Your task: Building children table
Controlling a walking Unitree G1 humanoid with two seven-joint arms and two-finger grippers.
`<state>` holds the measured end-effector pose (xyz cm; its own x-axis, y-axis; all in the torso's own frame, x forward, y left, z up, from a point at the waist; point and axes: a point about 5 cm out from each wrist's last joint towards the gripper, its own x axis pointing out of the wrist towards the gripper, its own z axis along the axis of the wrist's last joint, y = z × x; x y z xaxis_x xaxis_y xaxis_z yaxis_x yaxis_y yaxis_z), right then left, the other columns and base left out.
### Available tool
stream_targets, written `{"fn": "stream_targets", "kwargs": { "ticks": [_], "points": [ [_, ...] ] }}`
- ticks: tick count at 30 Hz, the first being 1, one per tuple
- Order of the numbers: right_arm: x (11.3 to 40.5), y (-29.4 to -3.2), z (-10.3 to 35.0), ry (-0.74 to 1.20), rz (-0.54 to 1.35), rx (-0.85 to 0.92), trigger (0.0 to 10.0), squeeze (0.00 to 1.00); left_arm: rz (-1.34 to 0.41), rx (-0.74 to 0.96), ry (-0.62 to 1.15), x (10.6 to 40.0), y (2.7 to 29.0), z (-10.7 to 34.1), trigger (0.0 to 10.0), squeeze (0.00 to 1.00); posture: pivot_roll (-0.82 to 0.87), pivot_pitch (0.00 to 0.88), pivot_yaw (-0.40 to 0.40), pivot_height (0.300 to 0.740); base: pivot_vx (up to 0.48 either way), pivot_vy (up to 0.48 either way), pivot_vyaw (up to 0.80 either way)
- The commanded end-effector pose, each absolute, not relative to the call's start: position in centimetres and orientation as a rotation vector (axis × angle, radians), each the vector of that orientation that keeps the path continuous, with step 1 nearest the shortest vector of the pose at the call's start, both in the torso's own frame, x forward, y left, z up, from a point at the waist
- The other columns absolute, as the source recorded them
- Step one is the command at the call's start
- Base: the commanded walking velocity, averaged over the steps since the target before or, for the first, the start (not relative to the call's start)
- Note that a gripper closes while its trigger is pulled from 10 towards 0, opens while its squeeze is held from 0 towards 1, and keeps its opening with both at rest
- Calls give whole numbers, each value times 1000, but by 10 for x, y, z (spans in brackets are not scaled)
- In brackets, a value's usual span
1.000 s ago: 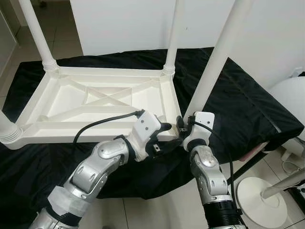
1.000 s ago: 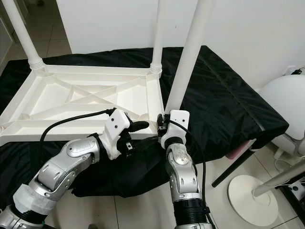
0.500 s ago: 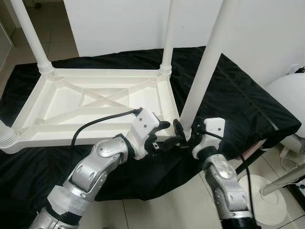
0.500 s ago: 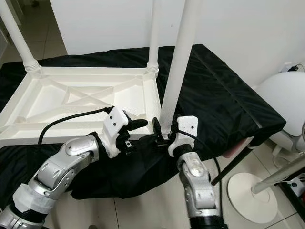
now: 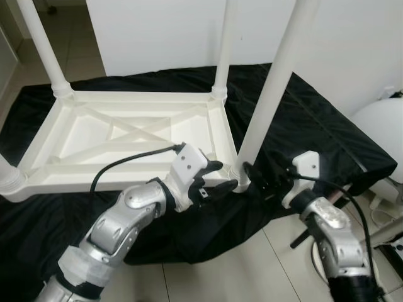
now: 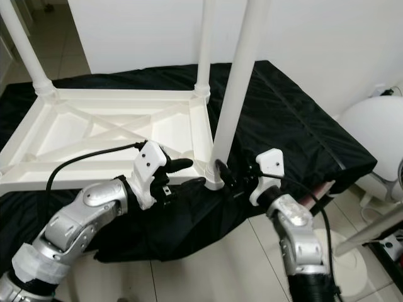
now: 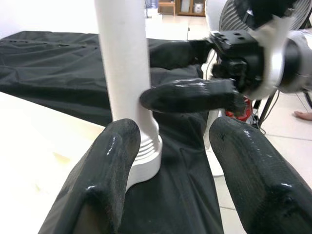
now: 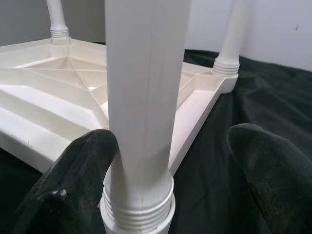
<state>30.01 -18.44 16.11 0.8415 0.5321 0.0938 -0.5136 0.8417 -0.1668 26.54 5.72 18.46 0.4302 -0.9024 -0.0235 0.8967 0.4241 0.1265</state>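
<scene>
A white plastic children's table (image 5: 82,151) lies upside down on a black cloth (image 5: 327,126), with its legs pointing up. The near right leg (image 5: 272,94) stands in its corner socket (image 5: 239,180). My left gripper (image 5: 220,177) is open at that corner, one finger on the table's edge side of the socket. My right gripper (image 5: 257,178) reaches in from the right, open, with its fingers on either side of the leg's base. In the right wrist view the leg (image 8: 144,97) stands between the two fingers (image 8: 80,170), close against one of them.
Other legs rise at the far left (image 5: 45,50), far right (image 5: 223,44) and near left (image 5: 7,173) corners. A white fan (image 6: 371,135) on a round base (image 6: 343,251) stands on the tiled floor at the right. A white wall is behind.
My right arm has swung out to the right and now reaches the leg's base from the side. The left gripper has stayed at the corner. The camera shifted slightly.
</scene>
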Motion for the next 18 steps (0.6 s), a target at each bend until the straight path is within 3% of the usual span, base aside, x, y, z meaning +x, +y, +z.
{"fn": "stream_targets", "kwargs": {
  "ticks": [1,9,10,12,13,14,18],
  "points": [
    [304,-187,157,-116,571,-156,10000,0,-1236,140,-36,261,55,184,10000,0,-85,0,-12,740,0,0,0],
    [331,-173,163,-104,667,-191,9765,0,-1233,143,-41,259,55,185,10000,0,-62,0,-23,740,0,0,0],
    [332,-170,162,-103,681,-193,4353,0,-1231,144,-41,259,55,185,10000,0,-62,0,-23,740,0,0,0],
    [332,-170,162,-103,681,-193,4353,0,-1231,144,-41,259,55,185,10000,0,-62,0,-23,740,0,0,0],
    [333,-167,161,-101,693,-191,1137,0,-1227,145,-43,259,55,185,10000,0,-56,0,-25,740,0,0,0],
    [333,-165,159,-99,703,-184,0,0,-1223,145,-46,259,55,186,10000,0,-56,0,-25,740,0,0,0],
    [333,-164,154,-91,726,-178,0,0,-1218,145,-48,259,56,186,10000,0,-48,0,-31,740,0,0,0]
  ]
}}
